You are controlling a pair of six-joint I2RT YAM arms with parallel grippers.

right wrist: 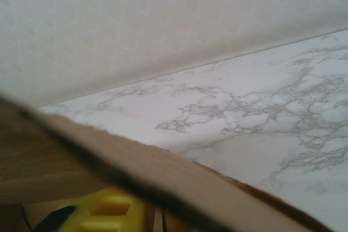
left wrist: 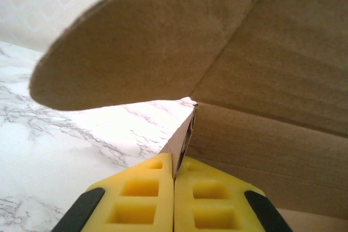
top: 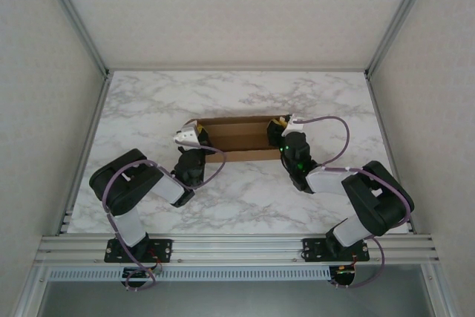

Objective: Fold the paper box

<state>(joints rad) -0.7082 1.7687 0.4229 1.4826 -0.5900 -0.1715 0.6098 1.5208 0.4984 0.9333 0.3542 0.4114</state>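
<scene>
In the overhead view the left gripper (top: 190, 139) sits at the left end of the paper box (top: 239, 137), a shallow brown tray lying crosswise mid-frame on the marble table (top: 148, 102). In the left wrist view its yellow fingers (left wrist: 142, 195), bottom centre, are clenched on a thin cardboard wall edge, and a rounded flap (left wrist: 141, 47) spreads across the upper frame. The right gripper (top: 282, 130) is at the box's right end. Its wrist view shows a blurred cardboard edge crossing the lower left above one yellow finger (right wrist: 106, 210). Whether those jaws are clenched cannot be told.
</scene>
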